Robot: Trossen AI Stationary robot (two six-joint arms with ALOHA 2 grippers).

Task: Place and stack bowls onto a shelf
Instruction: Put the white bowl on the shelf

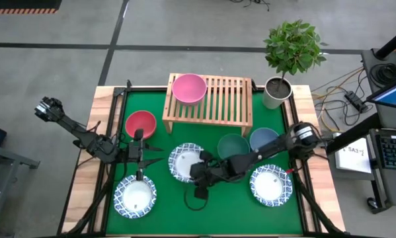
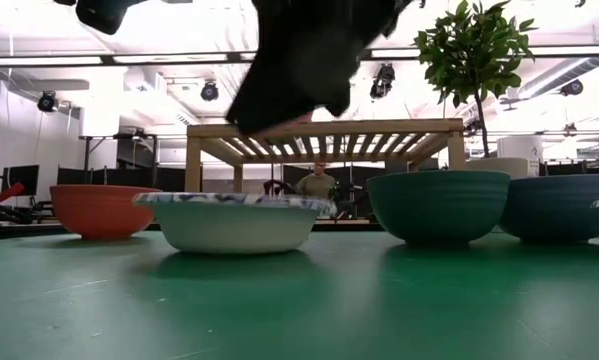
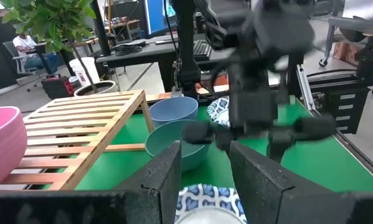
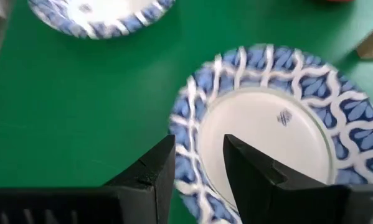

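**Inspector:** One bowl is on the shelf [image 1: 211,99] so far: the pink bowl [image 1: 189,88], at the rack's left end. Everything else is down on the table [image 1: 217,211].

**Assistant:** What remains?

**Inspector:** The red bowl [image 1: 140,123] sits left of the rack; the teal bowl [image 1: 233,147] and blue bowl [image 1: 264,139] stand touching in front of its right end. Three patterned white bowls lie on the green mat: a centre patterned bowl [image 1: 185,162], a front-left patterned bowl [image 1: 135,196] and a front-right patterned bowl [image 1: 271,184].

**Assistant:** Step in hand?

**Inspector:** I judge a pick of the centre one. The right gripper [image 4: 198,163] hangs over its near rim, jaws apart and still above the rim, holding nothing.

**Assistant:** And the next move?

**Inspector:** Likely a close on that rim, a level lift, then carriage to a free slat beside the pink bowl.

**Assistant:** The other arm?

**Inspector:** The left gripper [image 3: 203,163] waits above the mat between the red bowl and the front-left one, jaws apart and empty.
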